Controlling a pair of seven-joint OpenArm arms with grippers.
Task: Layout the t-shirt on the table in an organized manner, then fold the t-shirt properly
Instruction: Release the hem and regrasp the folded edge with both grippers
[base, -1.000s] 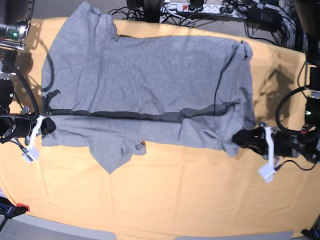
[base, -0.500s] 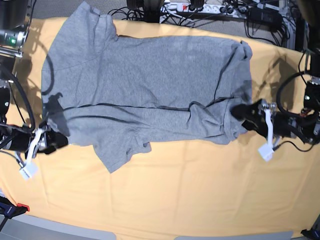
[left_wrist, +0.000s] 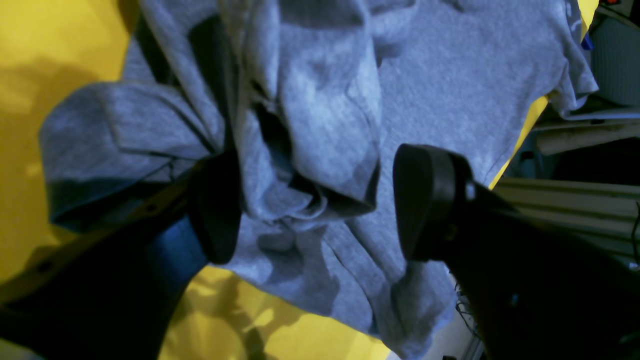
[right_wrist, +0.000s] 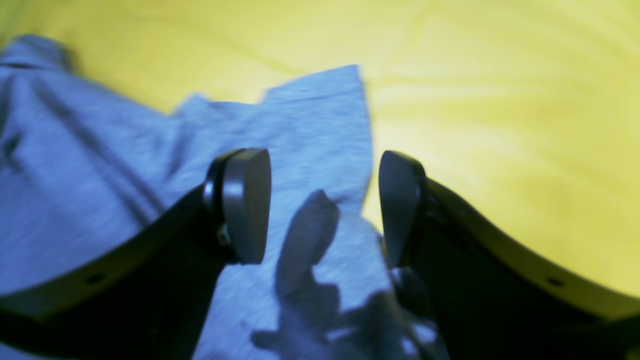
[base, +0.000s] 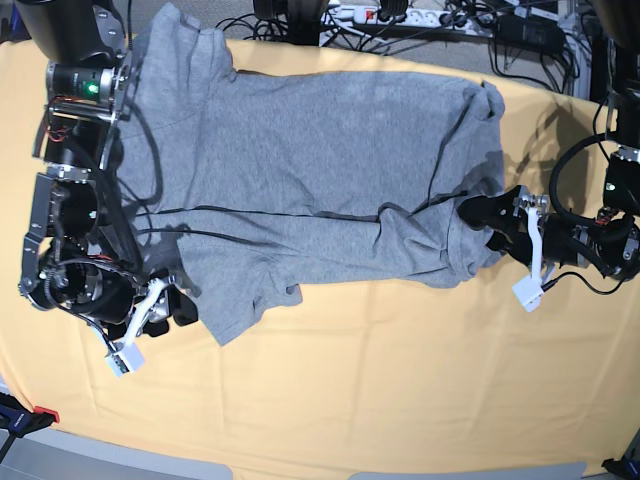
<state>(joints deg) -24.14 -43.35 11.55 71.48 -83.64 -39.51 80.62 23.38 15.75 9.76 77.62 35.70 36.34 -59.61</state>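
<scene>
A heather-grey short-sleeved cotton t-shirt (base: 300, 170) lies spread lengthwise across the wide table draped in pale yellow-orange cloth (base: 380, 380), a long fold line running through its middle and one end bunched near the left gripper (base: 480, 222). No lettering can be read on the side facing up. The black left gripper stands with jaws parted around rumpled grey folds, which partly hide one finger (left_wrist: 215, 205) in the wrist view. The right gripper (base: 180, 305), also spread apart, hovers over a sleeve edge, its wrist view blurred. Tangled black cables and a white power strip (base: 390, 15) crowd the table's far edge, partly cut off.
</scene>
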